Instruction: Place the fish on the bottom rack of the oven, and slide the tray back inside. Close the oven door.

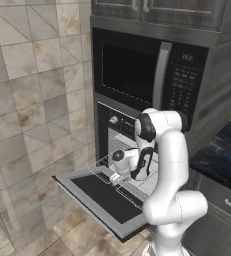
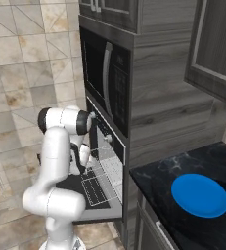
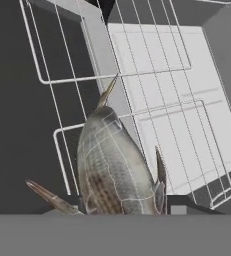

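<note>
Grey fish [image 3: 114,165] over wire rack [image 3: 152,85], oven door [image 1: 99,197] down

The fish [image 3: 112,165] fills the lower middle, tail pointing up, fins spread at both sides. Behind it lies the wire rack [image 3: 137,75], over the dark door window [image 3: 17,125] and the pale oven floor [image 3: 172,85]. The fish seems held, though the fingertips are hidden.

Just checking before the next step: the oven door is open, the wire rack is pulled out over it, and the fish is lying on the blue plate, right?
Not quite. The blue plate is bare in the right base view. The hand view shows the fish at the gripper, above the rack. The door is open, the rack out.
</note>
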